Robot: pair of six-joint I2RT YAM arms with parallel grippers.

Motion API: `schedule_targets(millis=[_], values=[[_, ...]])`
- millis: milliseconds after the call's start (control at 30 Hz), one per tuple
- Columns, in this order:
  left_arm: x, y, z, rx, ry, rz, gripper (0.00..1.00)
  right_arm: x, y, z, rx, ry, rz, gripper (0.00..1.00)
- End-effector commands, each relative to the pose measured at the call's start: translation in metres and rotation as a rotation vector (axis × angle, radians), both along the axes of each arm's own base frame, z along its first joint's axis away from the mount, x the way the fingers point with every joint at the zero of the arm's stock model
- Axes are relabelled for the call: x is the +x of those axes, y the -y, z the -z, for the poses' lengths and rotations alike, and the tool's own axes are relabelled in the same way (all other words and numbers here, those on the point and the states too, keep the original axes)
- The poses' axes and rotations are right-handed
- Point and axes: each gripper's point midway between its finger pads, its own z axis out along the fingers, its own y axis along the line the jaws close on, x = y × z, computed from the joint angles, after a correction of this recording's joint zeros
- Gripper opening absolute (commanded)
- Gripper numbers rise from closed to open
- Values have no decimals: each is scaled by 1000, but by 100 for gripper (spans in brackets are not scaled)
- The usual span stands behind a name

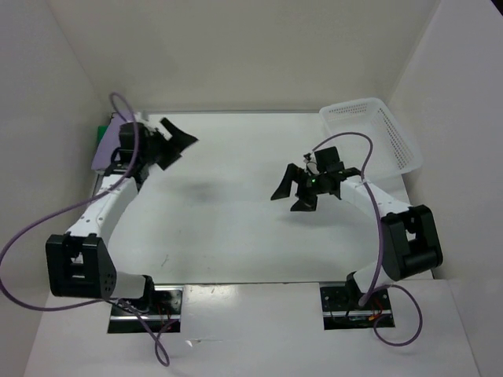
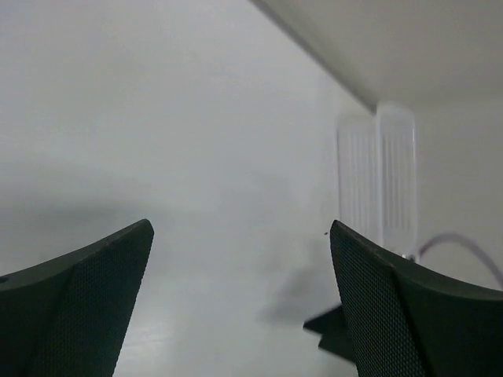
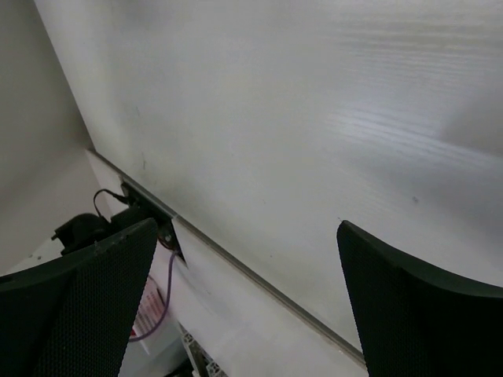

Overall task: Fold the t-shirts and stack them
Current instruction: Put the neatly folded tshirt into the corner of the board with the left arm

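Left arm (image 1: 100, 210), t-shirts (image 1: 100, 154) mostly hidden behind

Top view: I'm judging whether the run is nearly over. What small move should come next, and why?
Probably pull the left gripper back toward its base. Both it and the right gripper are open and empty, the mesh basket looks empty, and green and lavender t-shirts lie piled at the far left.
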Motion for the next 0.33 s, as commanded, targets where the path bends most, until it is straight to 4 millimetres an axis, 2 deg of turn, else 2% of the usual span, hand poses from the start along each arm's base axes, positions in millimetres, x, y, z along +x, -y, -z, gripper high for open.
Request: schedule_targets(millis=[0,67,100,133,200,300], values=[[-30,72,41,26,-77,276,100,-5,-20,-11,8,15,-25,100],[-52,108,56,-5,-114,391,100,-4,-27,-14,15,29,-23,100],[-65,114,71,-20,-155,410,100,-9,-29,-9,10,5,-16,100],[-72,123,77,-19,-165,434,100,-7,-29,-14,18,28,-16,100],[-78,126,74,-17,-141,446,100,-9,-26,-13,7,31,4,100],[-79,122,81,4,-171,431,100,-10,-22,-15,-5,48,17,100]])
